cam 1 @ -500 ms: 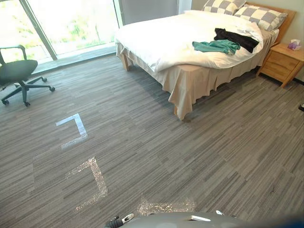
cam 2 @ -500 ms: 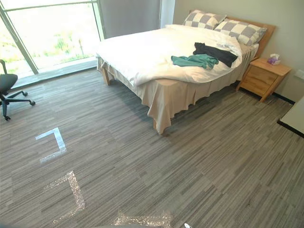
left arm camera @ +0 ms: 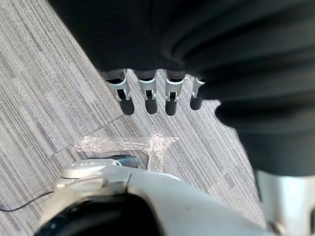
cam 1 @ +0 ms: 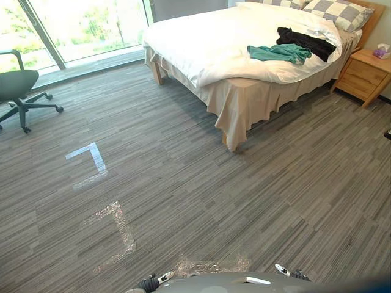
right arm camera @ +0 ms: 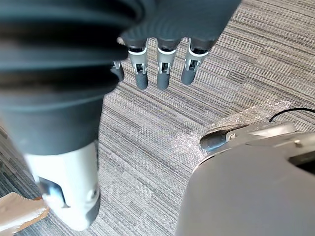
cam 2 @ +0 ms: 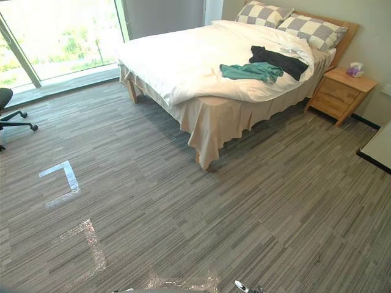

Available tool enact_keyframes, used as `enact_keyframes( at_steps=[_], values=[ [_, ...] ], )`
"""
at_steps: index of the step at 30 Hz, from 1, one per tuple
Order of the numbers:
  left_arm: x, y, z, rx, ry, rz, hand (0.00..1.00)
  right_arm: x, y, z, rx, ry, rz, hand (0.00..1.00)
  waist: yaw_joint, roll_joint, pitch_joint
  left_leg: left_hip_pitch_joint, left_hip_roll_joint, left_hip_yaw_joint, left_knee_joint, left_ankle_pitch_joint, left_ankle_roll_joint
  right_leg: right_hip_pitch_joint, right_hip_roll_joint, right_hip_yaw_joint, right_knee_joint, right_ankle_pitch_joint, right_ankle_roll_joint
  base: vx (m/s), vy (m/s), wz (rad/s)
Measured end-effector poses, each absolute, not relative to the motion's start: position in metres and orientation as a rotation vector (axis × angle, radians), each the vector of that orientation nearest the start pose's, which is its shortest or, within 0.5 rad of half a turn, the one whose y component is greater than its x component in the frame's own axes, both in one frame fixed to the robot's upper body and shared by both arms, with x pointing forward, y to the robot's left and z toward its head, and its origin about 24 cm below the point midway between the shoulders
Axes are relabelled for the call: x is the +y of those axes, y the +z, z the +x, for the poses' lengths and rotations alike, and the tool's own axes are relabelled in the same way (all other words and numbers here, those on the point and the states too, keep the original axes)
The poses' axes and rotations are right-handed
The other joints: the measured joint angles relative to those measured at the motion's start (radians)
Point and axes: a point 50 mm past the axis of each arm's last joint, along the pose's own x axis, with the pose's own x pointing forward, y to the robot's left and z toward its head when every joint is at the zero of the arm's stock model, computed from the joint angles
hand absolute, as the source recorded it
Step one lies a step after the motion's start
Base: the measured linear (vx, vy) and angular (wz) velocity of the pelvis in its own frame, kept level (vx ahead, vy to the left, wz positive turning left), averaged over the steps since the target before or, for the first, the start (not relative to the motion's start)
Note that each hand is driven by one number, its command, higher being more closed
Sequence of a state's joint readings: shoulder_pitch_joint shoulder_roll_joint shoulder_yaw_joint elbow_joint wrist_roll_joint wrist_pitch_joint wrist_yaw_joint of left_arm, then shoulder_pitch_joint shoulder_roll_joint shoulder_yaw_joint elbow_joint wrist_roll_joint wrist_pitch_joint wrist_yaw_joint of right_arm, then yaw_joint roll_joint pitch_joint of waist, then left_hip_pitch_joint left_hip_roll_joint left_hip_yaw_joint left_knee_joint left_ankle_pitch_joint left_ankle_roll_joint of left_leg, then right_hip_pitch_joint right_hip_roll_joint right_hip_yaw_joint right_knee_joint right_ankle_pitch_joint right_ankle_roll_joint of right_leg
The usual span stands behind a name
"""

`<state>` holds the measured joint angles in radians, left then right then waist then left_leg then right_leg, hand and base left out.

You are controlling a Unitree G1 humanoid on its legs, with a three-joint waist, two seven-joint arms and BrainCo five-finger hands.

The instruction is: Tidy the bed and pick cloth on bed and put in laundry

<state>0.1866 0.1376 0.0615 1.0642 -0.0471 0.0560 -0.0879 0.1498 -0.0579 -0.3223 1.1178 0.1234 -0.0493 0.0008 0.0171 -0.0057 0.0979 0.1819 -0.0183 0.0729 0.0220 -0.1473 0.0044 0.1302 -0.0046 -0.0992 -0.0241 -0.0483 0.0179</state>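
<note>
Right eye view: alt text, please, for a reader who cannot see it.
A teal crumpled cloth and a black garment lie side by side on the white duvet of a wooden-framed bed, near two grey-and-white checked pillows. A wooden nightstand stands beside it; grey striped carpet with tape marks lies in front.

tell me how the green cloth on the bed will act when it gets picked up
Probably floppy: the green cloth lies crumpled in soft folds, so it should droop from a grasp. It looks thin, so likely light. One end seems to meet the black cloth, which might drag along.
</note>
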Motion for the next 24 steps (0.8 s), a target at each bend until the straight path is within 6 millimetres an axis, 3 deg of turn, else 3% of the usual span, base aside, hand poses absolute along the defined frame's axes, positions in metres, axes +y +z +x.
enact_keyframes(
  at_steps=[1, 2, 3, 4, 5, 6, 7, 9, 12, 15, 16, 17, 18, 19, 21, 22, 23, 24],
  values=[
    [0.209, -0.169, 0.043, 1.287, 0.124, -0.026, 0.00, -0.212, -0.169, 0.048, 1.164, -0.453, 0.226, 0.00, 0.000, 0.000, 0.001, -0.010, 0.000, 0.001, 0.013, -0.013, 0.009, -0.021, -0.001, -0.001, 0.039, -0.028, 0.003, -0.05, 0.000, 0.04],
    [0.209, -0.169, 0.045, 1.278, 0.120, -0.026, 0.00, -0.212, -0.168, 0.049, 1.156, -0.458, 0.230, 0.00, 0.000, -0.004, 0.005, -0.033, -0.004, 0.003, 0.052, -0.038, 0.028, -0.087, -0.018, -0.006, 0.166, -0.101, 0.033, -0.05, 0.019, 0.00],
    [0.211, -0.167, 0.050, 1.253, 0.112, -0.025, 0.00, -0.211, -0.167, 0.050, 1.143, -0.457, 0.232, 0.00, 0.000, -0.014, 0.011, -0.048, -0.013, 0.015, 0.088, -0.069, 0.051, -0.175, -0.047, -0.016, 0.368, -0.163, 0.090, -0.06, 0.025, -0.10],
    [0.212, -0.167, 0.050, 1.246, 0.112, -0.024, 0.00, -0.211, -0.167, 0.051, 1.138, -0.455, 0.229, 0.00, 0.005, -0.016, 0.015, -0.053, -0.015, 0.020, 0.097, -0.080, 0.053, -0.212, -0.061, -0.022, 0.449, -0.170, 0.087, -0.05, 0.023, -0.26],
    [0.214, -0.166, 0.051, 1.235, 0.121, -0.027, 0.00, -0.212, -0.165, 0.056, 1.117, -0.446, 0.219, 0.00, 0.011, -0.017, 0.031, -0.053, -0.020, 0.031, 0.121, -0.097, 0.062, -0.300, -0.086, -0.028, 0.629, -0.166, 0.073, 0.02, 0.012, -0.16],
    [0.216, -0.165, 0.053, 1.227, 0.129, -0.025, 0.00, -0.211, -0.164, 0.060, 1.092, -0.439, 0.215, 0.00, -0.001, -0.033, 0.051, -0.037, -0.020, 0.027, 0.160, -0.119, 0.073, -0.367, -0.111, -0.038, 0.795, -0.172, 0.041, 0.11, 0.006, -0.07],
    [0.218, -0.164, 0.055, 1.217, 0.131, -0.019, 0.00, -0.205, -0.164, 0.057, 1.082, -0.434, 0.225, 0.00, -0.005, -0.028, 0.065, -0.004, -0.010, 0.027, 0.186, -0.139, 0.068, -0.382, -0.120, -0.043, 0.841, -0.206, 0.044, 0.17, -0.011, 0.08],
    [0.221, -0.161, 0.062, 1.187, 0.131, -0.008, 0.00, -0.203, -0.164, 0.056, 1.066, -0.432, 0.223, 0.00, -0.003, -0.042, 0.070, 0.022, 0.005, 0.022, 0.204, -0.167, 0.056, -0.381, -0.120, -0.061, 0.782, -0.219, 0.046, 0.25, -0.062, 0.06],
    [0.221, -0.159, 0.073, 1.158, 0.109, 0.018, 0.00, -0.202, -0.164, 0.057, 1.055, -0.437, 0.244, 0.00, -0.005, -0.040, 0.075, 0.058, 0.049, 0.013, 0.201, -0.208, 0.029, -0.368, -0.109, -0.145, 0.585, -0.211, 0.039, 0.32, -0.127, 0.03],
    [0.216, -0.160, 0.076, 1.160, 0.070, 0.055, 0.00, -0.205, -0.164, 0.056, 1.045, -0.489, 0.317, 0.00, -0.013, -0.017, 0.089, 0.154, 0.117, 0.025, 0.124, -0.239, -0.024, -0.379, -0.115, -0.299, 0.480, -0.084, -0.012, 0.45, -0.184, 0.00],
    [0.215, -0.162, 0.072, 1.174, 0.058, 0.064, 0.00, -0.205, -0.164, 0.056, 1.044, -0.492, 0.334, 0.00, -0.014, -0.008, 0.088, 0.191, 0.132, 0.039, 0.094, -0.233, -0.037, -0.376, -0.114, -0.341, 0.527, -0.103, -0.096, 0.49, -0.196, -0.09],
    [0.213, -0.161, 0.075, 1.160, 0.034, 0.093, 0.00, -0.206, -0.164, 0.062, 1.038, -0.495, 0.349, 0.00, -0.022, -0.011, 0.090, 0.212, 0.143, 0.072, 0.098, -0.194, -0.075, -0.387, -0.112, -0.341, 0.586, -0.144, -0.129, 0.58, -0.245, -0.17],
    [0.212, -0.161, 0.076, 1.156, 0.029, 0.095, 0.00, -0.209, -0.164, 0.064, 1.033, -0.496, 0.344, 0.00, -0.022, -0.005, 0.094, 0.217, 0.145, 0.086, 0.104, -0.178, -0.085, -0.390, -0.114, -0.342, 0.605, -0.152, -0.138, 0.48, -0.232, -0.39],
    [0.206, -0.162, 0.076, 1.154, 0.031, 0.090, 0.00, -0.215, -0.161, 0.069, 1.013, -0.492, 0.322, 0.00, -0.025, 0.013, 0.099, 0.213, 0.145, 0.112, 0.150, -0.129, -0.113, -0.387, -0.110, -0.343, 0.634, -0.164, -0.155, 0.46, -0.251, -0.61],
    [0.200, -0.163, 0.076, 1.156, 0.045, 0.087, 0.00, -0.221, -0.160, 0.071, 1.012, -0.473, 0.281, 0.00, -0.027, 0.041, 0.084, 0.133, 0.158, 0.111, 0.338, -0.081, -0.126, -0.345, -0.074, -0.338, 0.555, -0.191, -0.157, 0.48, -0.225, -0.70],
    [0.198, -0.164, 0.075, 1.155, 0.072, 0.078, 0.00, -0.225, -0.158, 0.077, 1.005, -0.439, 0.227, 0.00, -0.027, 0.062, 0.086, 0.019, 0.184, 0.099, 0.591, 0.000, -0.140, -0.296, -0.027, -0.297, 0.472, -0.209, -0.153, 0.45, -0.154, -0.86],
    [0.198, -0.164, 0.073, 1.156, 0.108, 0.060, 0.00, -0.229, -0.156, 0.080, 0.999, -0.418, 0.188, 0.00, -0.026, 0.080, 0.093, -0.098, 0.223, 0.064, 0.882, 0.023, -0.158, -0.240, 0.025, -0.262, 0.408, -0.204, -0.157, 0.43, -0.129, -0.94],
    [0.198, -0.164, 0.072, 1.156, 0.117, 0.059, 0.00, -0.229, -0.156, 0.080, 0.999, -0.412, 0.176, 0.00, -0.025, 0.085, 0.095, -0.136, 0.240, 0.054, 0.986, 0.016, -0.156, -0.215, 0.040, -0.248, 0.390, -0.205, -0.160, 0.39, -0.086, -0.96]
  ],
)
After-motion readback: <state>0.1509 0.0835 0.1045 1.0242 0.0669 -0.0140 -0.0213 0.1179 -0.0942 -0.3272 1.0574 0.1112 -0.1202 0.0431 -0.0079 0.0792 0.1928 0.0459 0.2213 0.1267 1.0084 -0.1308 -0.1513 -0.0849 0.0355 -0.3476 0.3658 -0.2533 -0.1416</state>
